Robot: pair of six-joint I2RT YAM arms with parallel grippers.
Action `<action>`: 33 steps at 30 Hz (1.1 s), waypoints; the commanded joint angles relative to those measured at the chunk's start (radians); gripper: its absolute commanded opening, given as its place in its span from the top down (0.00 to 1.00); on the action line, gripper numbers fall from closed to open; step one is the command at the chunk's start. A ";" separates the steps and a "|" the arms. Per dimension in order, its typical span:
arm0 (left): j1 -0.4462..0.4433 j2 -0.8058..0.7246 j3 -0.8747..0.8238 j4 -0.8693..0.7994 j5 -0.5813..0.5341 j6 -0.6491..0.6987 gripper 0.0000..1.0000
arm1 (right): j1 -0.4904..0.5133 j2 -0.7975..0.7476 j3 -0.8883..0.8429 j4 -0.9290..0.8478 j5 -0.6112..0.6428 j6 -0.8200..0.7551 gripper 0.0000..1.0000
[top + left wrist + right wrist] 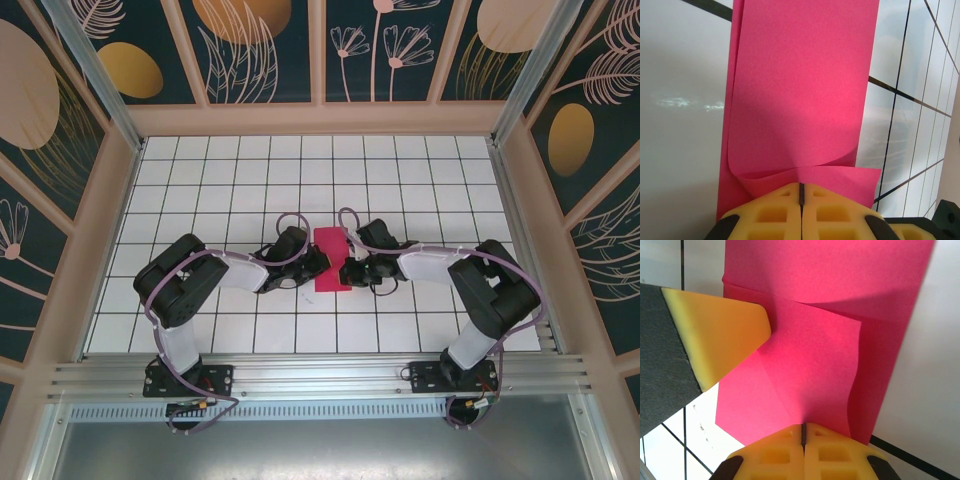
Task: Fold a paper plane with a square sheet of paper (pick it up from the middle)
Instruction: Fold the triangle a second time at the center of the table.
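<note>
The square sheet of paper (pixel 331 250) lies folded into a narrow magenta strip at the table's middle, between both grippers. My left gripper (pixel 319 263) is shut, its yellow tips (pixel 801 189) pressing against the pink paper (pixel 800 90) where a flap curls up. In the right wrist view that left finger (pixel 720 335) rests with its tip on the flap's fold line. My right gripper (pixel 347 268) is shut (pixel 803 429) on the near edge of the lifted flap (pixel 805 370), and a faint crease runs into its closed tips. No paper plane shape shows.
The white gridded tabletop (pixel 420 180) surrounds the paper, with room behind it. Wooden walls (pixel 320 120) with patterned panels enclose the back and sides. An aluminium rail (pixel 320 375) carries both arm bases at the near edge.
</note>
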 commanded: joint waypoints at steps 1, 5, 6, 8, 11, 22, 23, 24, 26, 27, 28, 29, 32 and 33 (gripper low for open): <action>-0.001 0.032 -0.015 -0.059 -0.037 0.012 0.92 | -0.014 0.011 -0.012 -0.046 0.044 -0.030 0.94; -0.003 0.035 -0.018 -0.058 -0.040 0.011 0.92 | -0.019 0.000 -0.031 -0.060 0.031 -0.037 0.93; -0.002 0.036 -0.017 -0.059 -0.040 0.011 0.92 | -0.019 -0.002 -0.035 -0.062 0.028 -0.038 0.93; -0.003 0.036 -0.016 -0.057 -0.039 0.011 0.92 | -0.022 -0.001 -0.043 -0.069 0.023 -0.039 0.93; -0.003 0.036 -0.017 -0.059 -0.041 0.011 0.92 | -0.022 -0.002 -0.056 -0.072 0.001 -0.032 0.93; -0.003 0.034 -0.016 -0.068 -0.042 0.016 0.93 | -0.031 -0.037 -0.069 -0.119 0.006 -0.040 0.92; -0.003 0.033 -0.017 -0.069 -0.043 0.016 0.93 | -0.031 -0.039 -0.069 -0.123 0.009 -0.044 0.92; -0.003 0.033 -0.017 -0.070 -0.045 0.016 0.93 | -0.033 -0.042 -0.070 -0.128 0.015 -0.048 0.92; -0.003 0.032 -0.016 -0.071 -0.046 0.016 0.93 | -0.034 -0.041 -0.071 -0.143 0.026 -0.056 0.92; -0.003 0.033 -0.016 -0.071 -0.046 0.015 0.93 | -0.034 -0.041 -0.072 -0.151 0.027 -0.062 0.92; -0.003 0.032 -0.016 -0.071 -0.047 0.015 0.93 | -0.034 -0.043 -0.074 -0.156 0.025 -0.067 0.92; -0.003 0.031 -0.016 -0.071 -0.047 0.014 0.93 | -0.033 -0.046 -0.076 -0.166 0.029 -0.072 0.92; -0.003 0.030 -0.018 -0.071 -0.051 0.014 0.93 | -0.035 -0.063 -0.091 -0.174 0.034 -0.086 0.92; -0.002 0.031 -0.016 -0.071 -0.048 0.015 0.93 | -0.036 -0.062 -0.091 -0.182 0.034 -0.092 0.92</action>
